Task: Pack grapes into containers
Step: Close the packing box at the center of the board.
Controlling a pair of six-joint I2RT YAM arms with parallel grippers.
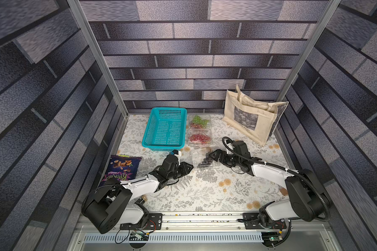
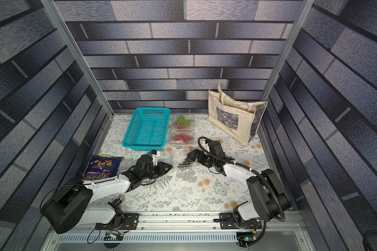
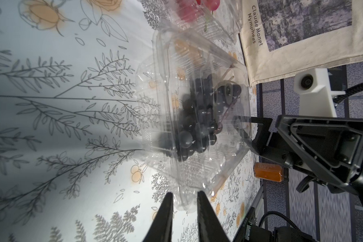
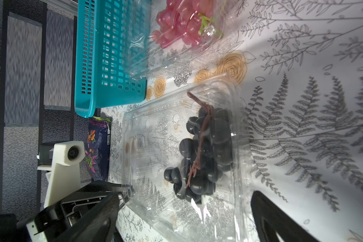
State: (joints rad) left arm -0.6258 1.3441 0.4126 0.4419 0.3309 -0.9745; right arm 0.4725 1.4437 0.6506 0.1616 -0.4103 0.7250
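Where sight is blocked: the lid of the near container is lost in glare, so its seating cannot be told; an orange bottle is partly covered by the right arm.
Materials: the 3 clamshells are formed of thin, clear, ribbed plastic; the basket is teal and perforated; the tote is beige cloth.
Grapes: a black bunch, round and glossy on a brown stem, is lodged in the near container; a red bunch is seen in the middle container; a green bunch is laid over red grapes in the far container.
Placement: the containers are lined toward 12 o'clock, at the basket's 3 o'clock.
Left gripper: narrowed at the near container's 8 o'clock, its corner between the fingers; a pinch cannot be told.
Right gripper: spread wide at the near container's 3 o'clock.
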